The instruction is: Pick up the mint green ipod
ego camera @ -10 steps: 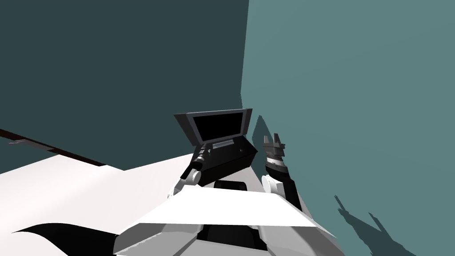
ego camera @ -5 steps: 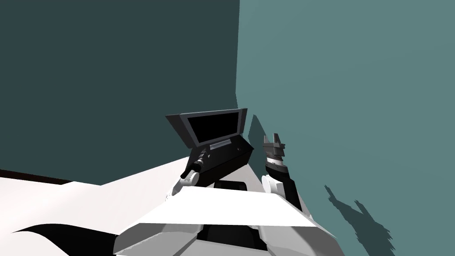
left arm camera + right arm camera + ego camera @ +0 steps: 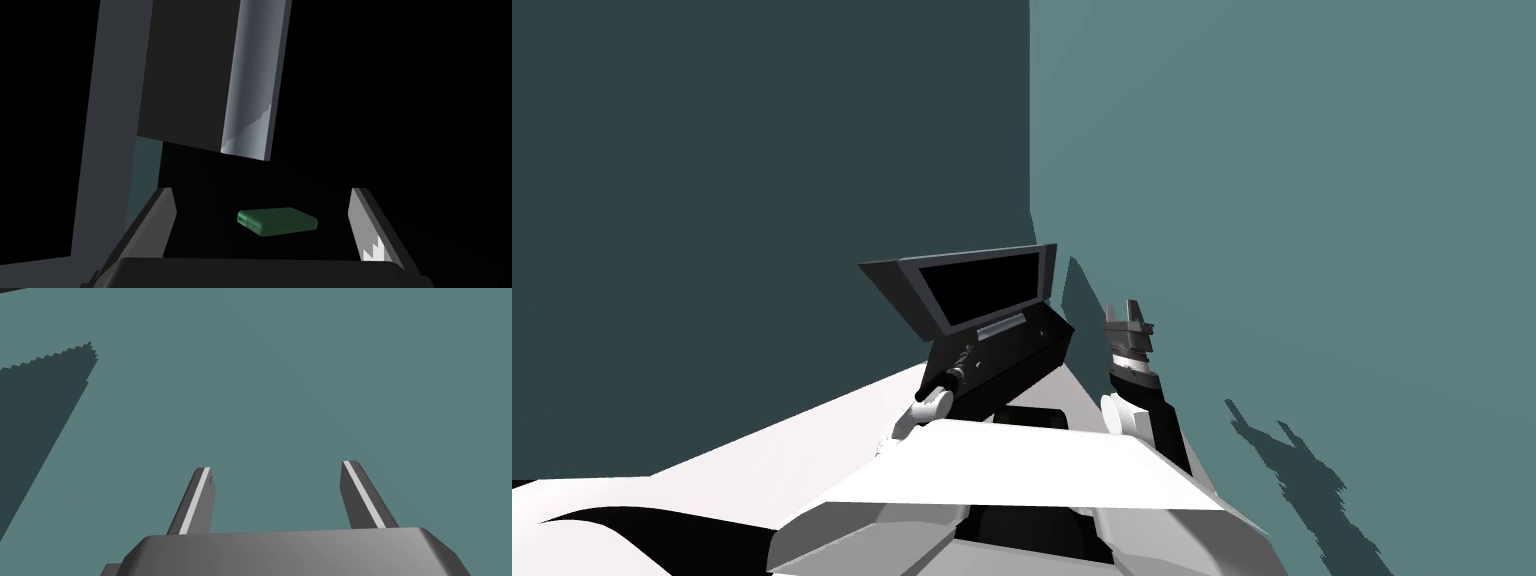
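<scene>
Firstly, grippers counted: two, each with two fingers.

Item 1, left gripper (image 3: 262,192), read from its own wrist camera. Both fingers (image 3: 162,220) stand well apart and grip nothing.

Item 2, one ipod (image 3: 277,221). It is a flat slab that reads as dark green in the shade. It lies on a black surface, framed between the two left fingers and touching neither. Whether it sits level with the fingertips or lower cannot be told, as the surface under it is plain black with no visible edge.

Item 3, one grey block (image 3: 185,75) beyond the ipod. It shows one dark face and one lighter face, and its top is cut off by the picture edge. What it belongs to cannot be told.

Item 4, head camera. The left forearm (image 3: 942,385) reaches to one dark cabinet (image 3: 1022,355). The hand at its end merges with the dark front and is hard to make out.

Item 5, one flat screen (image 3: 982,285), standing on the cabinet.

Item 6, right gripper (image 3: 1129,315), raised just beside the cabinet and near the lighter wall (image 3: 1292,200). Its wrist camera shows its two fingers (image 3: 197,498) spread apart and holding nothing.

Item 7, walls: two. The darker wall (image 3: 762,180) and the lighter one meet in a corner behind the screen. One white floor (image 3: 712,470) lies below them
</scene>
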Controlling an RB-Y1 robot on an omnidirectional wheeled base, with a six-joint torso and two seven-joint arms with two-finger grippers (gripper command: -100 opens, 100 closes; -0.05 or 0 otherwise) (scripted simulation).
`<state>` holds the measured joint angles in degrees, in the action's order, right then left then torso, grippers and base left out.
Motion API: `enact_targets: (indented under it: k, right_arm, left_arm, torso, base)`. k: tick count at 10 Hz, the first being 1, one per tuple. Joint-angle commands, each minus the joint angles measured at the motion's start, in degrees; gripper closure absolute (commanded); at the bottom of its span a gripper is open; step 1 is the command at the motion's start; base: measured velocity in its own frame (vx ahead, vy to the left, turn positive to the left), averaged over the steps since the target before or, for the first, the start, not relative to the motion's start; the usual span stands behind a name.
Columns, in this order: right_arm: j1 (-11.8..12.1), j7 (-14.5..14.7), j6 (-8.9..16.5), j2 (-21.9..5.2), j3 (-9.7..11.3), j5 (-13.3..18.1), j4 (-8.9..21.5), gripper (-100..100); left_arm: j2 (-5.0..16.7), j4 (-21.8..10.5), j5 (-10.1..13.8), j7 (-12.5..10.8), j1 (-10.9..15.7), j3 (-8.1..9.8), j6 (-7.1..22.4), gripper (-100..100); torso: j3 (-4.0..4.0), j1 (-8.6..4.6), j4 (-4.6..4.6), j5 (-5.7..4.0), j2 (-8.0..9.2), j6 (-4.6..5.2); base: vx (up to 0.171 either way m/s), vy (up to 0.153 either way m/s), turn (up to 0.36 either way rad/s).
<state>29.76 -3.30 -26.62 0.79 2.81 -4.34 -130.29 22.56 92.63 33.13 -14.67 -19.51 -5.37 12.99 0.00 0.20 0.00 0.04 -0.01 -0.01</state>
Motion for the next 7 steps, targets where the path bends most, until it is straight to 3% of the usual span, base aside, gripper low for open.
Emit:
enact_targets:
  k: [1, 2, 3, 4, 6, 7]
  right_arm:
    - [0.0, 0.0, 0.0, 0.0, 0.0, 0.0, 0.0, 0]
    - [0.01, 0.0, 0.0, 0.0, 0.0, 0.0, 0.0, 0]
    - [0.0, 0.0, 0.0, 0.0, 0.0, 0.0, 0.0, 0]
    - [0.01, 0.0, 0.0, 0.0, -0.01, 0.0, 0.0, 0]
    - [0.01, 0.0, 0.0, 0.0, -0.01, 0.0, 0.0, 0]
    - [0.01, 0.0, 0.0, 0.0, -0.01, 0.0, 0.0, 0]
  left_arm:
    - [0.1, -1.7, 0.85, -0.75, 0.43, 0.29, 2.65, -100]
    - [1.79, -4.19, 3.49, -2.22, 1.1, 0.14, 4.29, -100]
    - [1.79, -5.0, 3.49, -2.22, 1.1, 0.14, 5.27, -100]
    - [3.48, -6.74, 5.7, -3.73, 1.78, -0.01, 7.41, -100]
    - [3.48, -8.5, 6.12, -3.73, 1.78, -0.01, 7.85, -100]
    - [5.17, -10.29, 8.5, -5.24, 2.47, -0.15, 10.39, -100]
  torso:
    - [0.0, 0.0, 0.0, 0.0, 0.0, 0.0]
    - [0.0, -0.03, 0.0, 0.0, -0.01, -0.03]
    - [0.01, -0.04, 0.0, -0.01, 0.02, 0.0]
    - [0.01, -0.04, 0.0, -0.01, 0.01, -0.04]
    - [0.03, -0.04, 0.01, 0.0, 0.05, -0.05]
    - [-0.01, -0.12, 0.0, -0.02, -0.02, -0.05]
  base:
    - [-0.009, 0.032, -0.156]
    - [-0.017, 0.028, -0.302]
    - [-0.017, 0.03, -0.135]
    - [-0.02, 0.028, -0.265]
    - [-0.013, 0.016, -0.072]
    - [-0.013, 0.009, -0.229]
